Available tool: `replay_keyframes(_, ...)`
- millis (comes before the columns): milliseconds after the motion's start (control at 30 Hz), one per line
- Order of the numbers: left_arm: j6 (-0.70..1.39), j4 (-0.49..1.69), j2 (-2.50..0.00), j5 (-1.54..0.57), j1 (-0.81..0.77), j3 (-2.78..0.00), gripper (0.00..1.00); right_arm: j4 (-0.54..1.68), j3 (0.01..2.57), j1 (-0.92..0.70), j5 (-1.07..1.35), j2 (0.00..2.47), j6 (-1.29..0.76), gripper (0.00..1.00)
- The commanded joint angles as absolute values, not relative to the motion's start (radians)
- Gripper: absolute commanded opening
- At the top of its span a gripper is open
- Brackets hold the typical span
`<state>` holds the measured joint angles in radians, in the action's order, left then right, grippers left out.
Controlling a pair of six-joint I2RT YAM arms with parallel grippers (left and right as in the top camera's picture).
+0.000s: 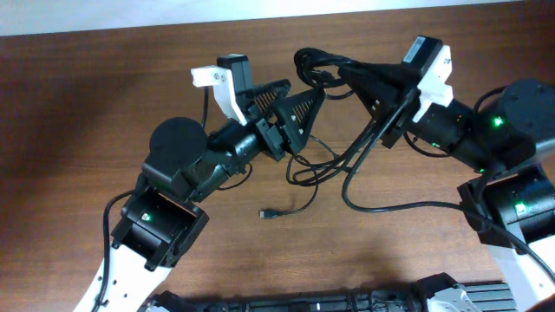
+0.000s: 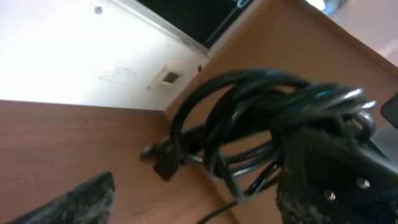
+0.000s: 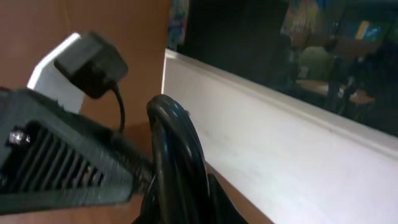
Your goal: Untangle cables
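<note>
The cables (image 1: 315, 64) are a bundle of thin black cords held up above the table, and my right gripper (image 1: 336, 72) is shut on that bundle. Loose strands (image 1: 325, 165) hang from it to the tabletop and end in a small plug (image 1: 264, 213). My left gripper (image 1: 303, 89) is open just left of and below the bundle, gripping nothing. In the left wrist view the looped cables (image 2: 267, 102) sit ahead of the open left gripper (image 2: 199, 186). In the right wrist view the cables (image 3: 174, 149) rise from the right gripper (image 3: 180, 202).
The wooden table (image 1: 113, 95) ends at a white wall (image 3: 280, 130) along its far edge. The left arm's camera (image 1: 231, 66) on its white mount stands close to the bundle. A long cord loop (image 1: 390, 206) trails toward the right arm's base.
</note>
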<state>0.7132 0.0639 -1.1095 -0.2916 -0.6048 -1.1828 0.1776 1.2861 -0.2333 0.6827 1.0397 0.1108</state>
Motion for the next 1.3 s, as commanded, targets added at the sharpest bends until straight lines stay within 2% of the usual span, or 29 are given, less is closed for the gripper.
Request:
replay_keyframes(0, 0.719, 0.056, -1.100, -0.338, -0.609, -1.194, 0.58, 0.148, 1.295, -0.229, 0.719, 1.034, 0.043, 0.04)
replay_keyframes(33, 0.719, 0.052, -1.100, -0.338, -0.609, -1.194, 0.47, 0.145, 1.295, -0.229, 0.745, 1.034, 0.043, 0.04)
replay_keyframes(67, 0.719, 0.044, -1.100, -0.340, -0.609, -1.194, 0.42, 0.143, 1.295, -0.229, 0.775, 1.034, 0.043, 0.04)
replay_keyframes(133, 0.719, 0.004, -1.100, -0.385, -0.609, -1.194, 0.37, 0.139, 1.295, -0.229, 0.823, 1.034, 0.044, 0.04)
replay_keyframes(200, 0.719, -0.008, -1.100, -0.398, -0.609, -1.194, 0.37, 0.139, 1.295, -0.229, 0.841, 1.034, 0.044, 0.04)
replay_keyframes(267, 0.719, -0.008, -1.100, -0.399, -0.609, -1.194, 0.42, 0.139, 1.295, -0.229, 0.865, 1.034, 0.047, 0.04)
replay_keyframes(400, 0.719, -0.034, -1.100, -0.401, -0.609, -1.194, 0.41, 0.141, 1.295, -0.229, 0.923, 1.035, 0.069, 0.04)
replay_keyframes(467, 0.719, -0.045, -1.100, -0.400, -0.609, -1.194, 0.11, 0.141, 1.295, -0.229, 0.944, 1.041, 0.081, 0.04)
replay_keyframes(500, 0.719, -0.047, -1.100, -0.400, -0.609, -1.194, 0.00, 0.141, 1.295, -0.229, 0.944, 1.044, 0.081, 0.04)
replay_keyframes(667, 0.664, -0.072, -1.100, -0.396, -0.609, -1.194, 0.00, 0.153, 1.295, -0.229, 1.002, 1.066, 0.081, 0.05)
replay_keyframes(700, 0.625, -0.079, -1.100, -0.396, -0.608, -1.194, 0.00, 0.161, 1.295, -0.228, 0.999, 1.068, 0.081, 0.15)
replay_keyframes(767, 0.533, -0.083, -1.100, -0.373, -0.608, -1.194, 0.00, 0.215, 1.295, -0.228, 0.949, 1.071, 0.081, 0.57)
replay_keyframes(800, 0.464, -0.082, -1.100, -0.348, -0.608, -1.194, 0.00, 0.257, 1.295, -0.228, 0.907, 1.071, 0.081, 0.72)
replay_keyframes(833, 0.381, -0.082, -1.100, -0.340, -0.608, -1.194, 0.00, 0.290, 1.295, -0.228, 0.879, 1.071, 0.081, 0.81)
replay_keyframes(933, 0.157, -0.070, -1.100, -0.322, -0.608, -1.194, 0.00, 0.342, 1.295, -0.228, 0.831, 1.071, 0.081, 0.91)
replay_keyframes(1000, -0.012, -0.015, -1.100, -0.227, -0.608, -1.194, 0.00, 0.374, 1.295, -0.228, 0.794, 1.071, 0.083, 0.97)
replay_keyframes(1067, -0.100, 0.049, -1.100, -0.047, -0.608, -1.194, 0.00, 0.433, 1.295, -0.228, 0.748, 1.068, 0.125, 0.99)
replay_keyframes(1133, -0.145, 0.078, -1.100, 0.028, -0.608, -1.194, 0.00, 0.470, 1.295, -0.228, 0.709, 1.065, 0.127, 0.99)
replay_keyframes(1267, -0.238, 0.141, -1.100, 0.187, -0.608, -1.194, 0.00, 0.603, 1.295, -0.229, 0.654, 1.041, 0.330, 0.99)
